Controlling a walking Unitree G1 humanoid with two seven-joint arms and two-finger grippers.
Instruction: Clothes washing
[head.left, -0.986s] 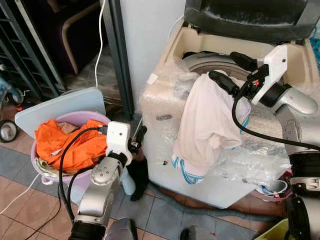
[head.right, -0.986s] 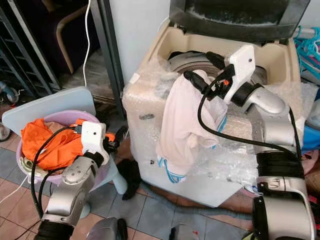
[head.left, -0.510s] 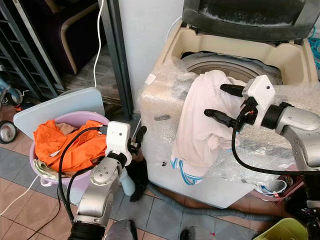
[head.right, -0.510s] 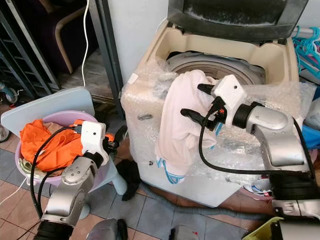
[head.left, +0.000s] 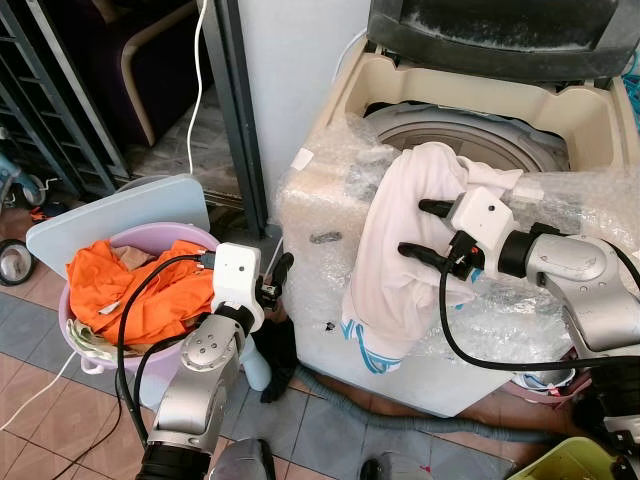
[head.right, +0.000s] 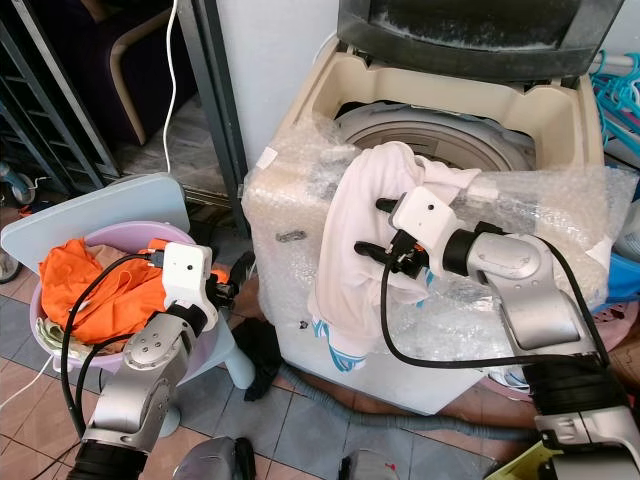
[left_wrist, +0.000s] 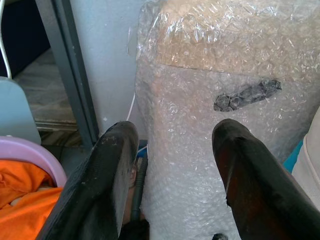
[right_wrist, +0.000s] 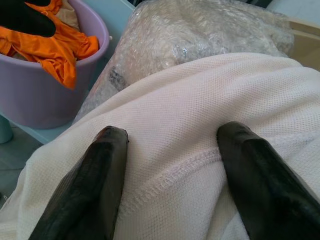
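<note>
Right gripper (head.left: 422, 229): my arm reaches across the bubble-wrapped cream top-loading washing machine (head.left: 330, 200), fingers spread against the white mesh garment with blue-striped hem (head.left: 395, 250). Garment draped over the machine's front rim, long axis hanging downward, hem lowest. Left gripper (left_wrist: 170, 175): fingers apart, held low between the machine and the lilac plastic basket of orange clothes (head.left: 120, 290). No legible labels.

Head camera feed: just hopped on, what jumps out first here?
A white garment hangs over the front rim of the open, bubble-wrapped washing machine, and the right pincer is at it with fingers spread, not clamped. To the left, a lilac laundry basket holds bright orange clothes, and the left pincer hovers open between basket and machine.
</note>
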